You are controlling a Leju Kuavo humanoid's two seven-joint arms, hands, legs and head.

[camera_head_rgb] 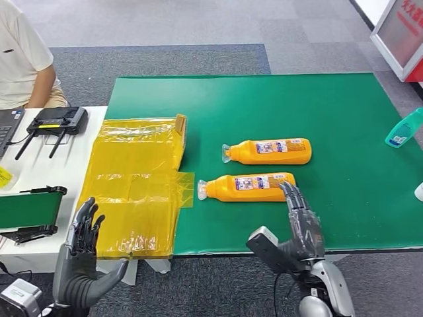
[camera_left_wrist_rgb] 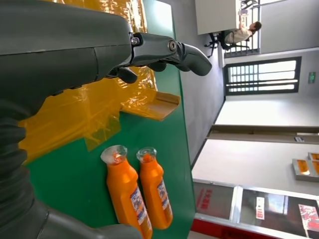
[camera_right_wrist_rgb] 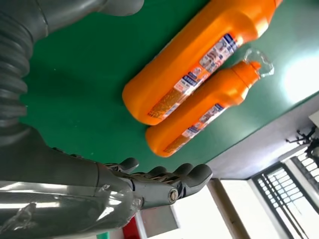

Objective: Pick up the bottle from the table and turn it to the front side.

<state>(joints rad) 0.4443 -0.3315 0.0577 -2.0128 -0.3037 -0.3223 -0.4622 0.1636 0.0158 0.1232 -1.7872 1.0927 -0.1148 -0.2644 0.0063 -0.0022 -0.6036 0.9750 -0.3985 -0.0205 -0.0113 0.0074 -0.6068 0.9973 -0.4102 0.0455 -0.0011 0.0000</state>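
Overhead, your right hand [camera_head_rgb: 302, 224] hovers with fingers spread and empty beside the base end of the nearer orange bottle [camera_head_rgb: 249, 187], apparently lined up to take it. That bottle lies on its side on the green mat [camera_head_rgb: 349, 191], cap toward the yellow bags [camera_head_rgb: 135, 191], with a second orange bottle [camera_head_rgb: 269, 151] parallel just beyond. Your left hand [camera_head_rgb: 82, 254] waits open off the mat's edge. From the left wrist, both bottles [camera_left_wrist_rgb: 126, 194] lie untouched, caps toward the camera. From the right wrist, the extended fingers [camera_right_wrist_rgb: 169, 179] grip nothing, with the bottles' base ends [camera_right_wrist_rgb: 180, 124] nearest.
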